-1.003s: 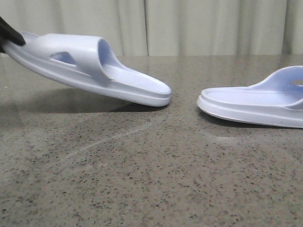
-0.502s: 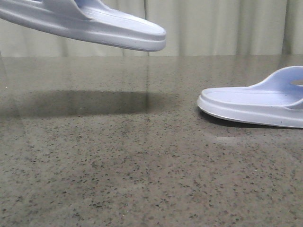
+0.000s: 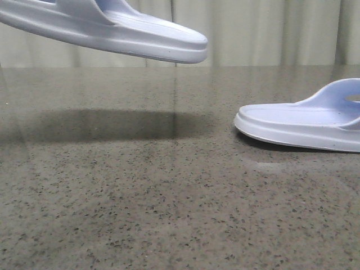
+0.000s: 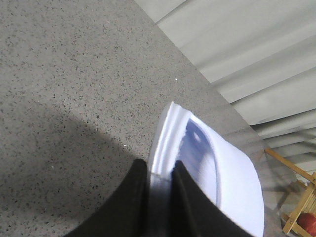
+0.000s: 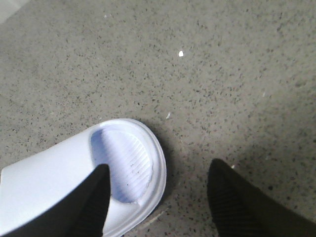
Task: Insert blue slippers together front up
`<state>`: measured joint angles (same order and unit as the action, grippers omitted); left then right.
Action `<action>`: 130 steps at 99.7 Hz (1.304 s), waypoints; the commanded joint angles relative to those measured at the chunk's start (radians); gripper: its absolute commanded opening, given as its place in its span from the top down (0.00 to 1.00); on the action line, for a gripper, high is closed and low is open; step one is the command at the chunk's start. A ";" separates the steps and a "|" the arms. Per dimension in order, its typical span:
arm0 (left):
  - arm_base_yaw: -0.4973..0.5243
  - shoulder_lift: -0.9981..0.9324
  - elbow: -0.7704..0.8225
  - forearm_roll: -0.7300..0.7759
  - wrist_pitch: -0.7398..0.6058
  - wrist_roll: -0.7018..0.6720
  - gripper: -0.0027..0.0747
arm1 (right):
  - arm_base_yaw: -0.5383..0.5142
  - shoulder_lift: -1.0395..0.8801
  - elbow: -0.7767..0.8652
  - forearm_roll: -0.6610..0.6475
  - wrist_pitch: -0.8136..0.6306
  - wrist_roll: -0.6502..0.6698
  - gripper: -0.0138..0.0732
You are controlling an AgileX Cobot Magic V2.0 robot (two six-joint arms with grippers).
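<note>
Left gripper [image 4: 160, 185] clamps the raised slipper [image 3: 112, 31] by its rim; right gripper [image 5: 158, 197] hangs spread over the other slipper [image 5: 74, 182]. Foam looks light, springy.

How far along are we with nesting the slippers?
Done: the left gripper has one slipper clamped by its rim, clear of the table. In hand: carrying it. Left: the second slipper lies flat, the right gripper open over it; nothing inserted.
</note>
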<state>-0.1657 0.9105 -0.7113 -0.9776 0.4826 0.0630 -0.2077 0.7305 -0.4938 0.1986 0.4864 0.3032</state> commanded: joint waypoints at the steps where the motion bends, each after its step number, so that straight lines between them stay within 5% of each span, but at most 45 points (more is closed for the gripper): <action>1: 0.005 -0.013 -0.027 -0.044 -0.032 0.002 0.94 | -0.005 0.039 -0.035 0.040 -0.071 0.002 0.42; 97: 0.005 -0.013 -0.027 -0.046 -0.032 0.010 0.94 | 0.003 0.264 -0.035 0.296 -0.143 0.002 0.42; 130: 0.005 -0.013 -0.027 -0.046 -0.032 0.010 0.94 | 0.003 0.313 -0.035 0.358 -0.143 0.002 0.69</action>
<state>-0.1657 0.9105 -0.7094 -0.9791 0.4843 0.0710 -0.2038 1.0428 -0.4983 0.5317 0.3799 0.3053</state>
